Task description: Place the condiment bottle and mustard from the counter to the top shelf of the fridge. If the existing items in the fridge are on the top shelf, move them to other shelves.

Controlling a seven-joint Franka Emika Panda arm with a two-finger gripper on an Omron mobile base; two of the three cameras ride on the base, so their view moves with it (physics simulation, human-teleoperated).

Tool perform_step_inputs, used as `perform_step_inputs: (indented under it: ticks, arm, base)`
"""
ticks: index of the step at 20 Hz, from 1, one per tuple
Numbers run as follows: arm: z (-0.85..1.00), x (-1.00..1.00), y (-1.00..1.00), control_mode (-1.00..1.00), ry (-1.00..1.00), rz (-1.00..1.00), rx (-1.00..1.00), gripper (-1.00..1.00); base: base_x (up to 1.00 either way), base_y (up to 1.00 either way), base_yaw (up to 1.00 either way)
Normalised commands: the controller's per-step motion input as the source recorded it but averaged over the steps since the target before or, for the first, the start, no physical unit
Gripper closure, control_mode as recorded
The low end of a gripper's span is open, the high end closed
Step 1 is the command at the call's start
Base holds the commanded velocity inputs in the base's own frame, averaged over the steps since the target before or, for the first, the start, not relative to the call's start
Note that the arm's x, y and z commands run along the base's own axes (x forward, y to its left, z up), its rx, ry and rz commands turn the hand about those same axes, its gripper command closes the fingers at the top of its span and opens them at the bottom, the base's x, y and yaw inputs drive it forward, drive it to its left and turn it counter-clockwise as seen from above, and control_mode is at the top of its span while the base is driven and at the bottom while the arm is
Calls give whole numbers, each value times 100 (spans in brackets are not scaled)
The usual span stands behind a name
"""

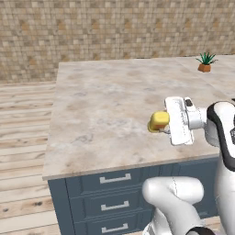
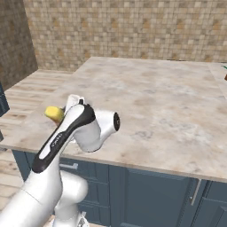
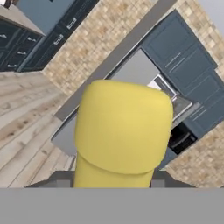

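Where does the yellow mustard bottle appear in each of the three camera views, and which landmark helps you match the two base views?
Left base view: the mustard sits right of centre, at the gripper, above the counter.
Right base view: it peeks out at the left, behind the arm, near the counter's left edge.
Hand view: it looms large at centre, between the fingers.
Shared landmark: the beige marbled counter and the tiled wall behind it.

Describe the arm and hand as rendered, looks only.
Glossy white rounded arm links with black bands at the joints. The hand is a flat white block with a small dark inset near its wrist end. No cables visible, but small lettering on a black band. The jaws are partly visible, grey.
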Motion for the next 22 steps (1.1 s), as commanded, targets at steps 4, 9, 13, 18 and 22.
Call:
perform_step_inputs:
  ticks: [4, 9, 13, 18, 22]
  arm:
    - [89, -87, 9, -100, -7, -5, -1, 100]
    - [58, -98, 0, -100, 2, -12, 4, 100]
    - [39, -99, 0, -100, 10, -15, 7, 100]
    - [7, -65, 0, -100, 8, -15, 0, 100]
    - [0, -14, 2, -100, 0, -5, 1, 100]
  base:
    - [0, 0, 0]
    - [0, 0, 0]
    - [0, 0, 0]
    - [0, 0, 0]
    - [0, 0, 0]
